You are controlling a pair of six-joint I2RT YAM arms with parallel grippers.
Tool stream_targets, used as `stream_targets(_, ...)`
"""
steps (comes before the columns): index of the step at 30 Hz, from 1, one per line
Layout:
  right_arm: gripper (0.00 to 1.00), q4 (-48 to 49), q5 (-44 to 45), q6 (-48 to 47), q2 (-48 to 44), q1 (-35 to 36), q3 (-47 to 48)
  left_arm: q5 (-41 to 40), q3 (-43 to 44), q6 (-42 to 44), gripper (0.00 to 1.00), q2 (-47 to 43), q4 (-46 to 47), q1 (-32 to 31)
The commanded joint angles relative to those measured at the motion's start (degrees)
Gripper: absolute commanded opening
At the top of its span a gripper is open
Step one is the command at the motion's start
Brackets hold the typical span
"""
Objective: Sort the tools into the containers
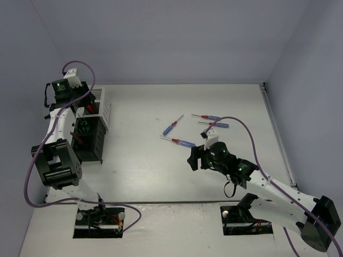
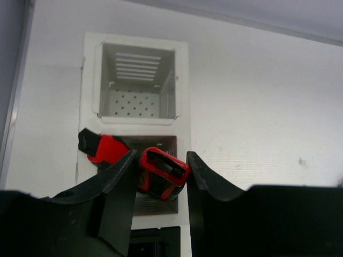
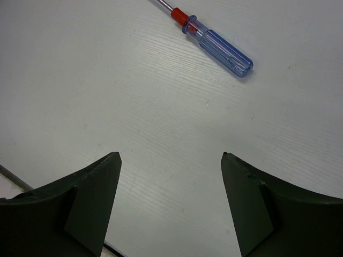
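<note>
Over the row of bins (image 1: 99, 134), the left fingers (image 2: 120, 176) are closed on the red-handled pliers (image 2: 161, 171), which hang above a slatted bin. Treat this as the drop step: centre the pliers over that opening, then release. Beyond it, the far white bin (image 2: 136, 64) is empty. Right of the bins, the right fingers (image 3: 91, 203) stand wide, holding nothing, above the counter (image 3: 134, 107). Past them lie four screwdrivers (image 1: 179, 141), not yet sorted. Nothing blocks the drop.
</note>
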Motion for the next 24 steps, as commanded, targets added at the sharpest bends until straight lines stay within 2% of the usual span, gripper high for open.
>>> stream_targets(1,0.73,2.45,0.45,-0.14,-1.10,0.25,0.06,14.92,3.32,5.28,0.00,-1.27,11.82,1.34)
stream_targets(5,0.73,2.36,0.41,-0.05,-1.23,0.25,-0.03,24.40,5.29,5.59,0.00,1.69,13.73,3.75)
stream_targets(8,0.73,2.45,0.32,0.12,-1.14,0.25,-0.03,28.44,5.53,5.80,0.00,3.55,14.78,5.09)
stream_targets(15,0.73,2.36,0.23,0.03,-0.61,0.25,0.06,34.11,2.57,9.75,0.08,5.16,14.96,7.37)
stream_targets(20,0.73,2.45,0.27,0.03,-0.43,0.28,0.09,34.29,-6.18,9.50,0.21,1.10,22.93,9.58)
stream_targets(22,0.73,2.45,0.23,-0.24,0.04,0.25,0.33,33.42,-8.62,8.42,0.34,-0.75,26.29,10.29)
stream_targets(24,0.73,2.53,0.23,-0.44,0.72,0.25,0.51,31.64,-10.14,7.95,0.43,-2.75,27.67,10.31)
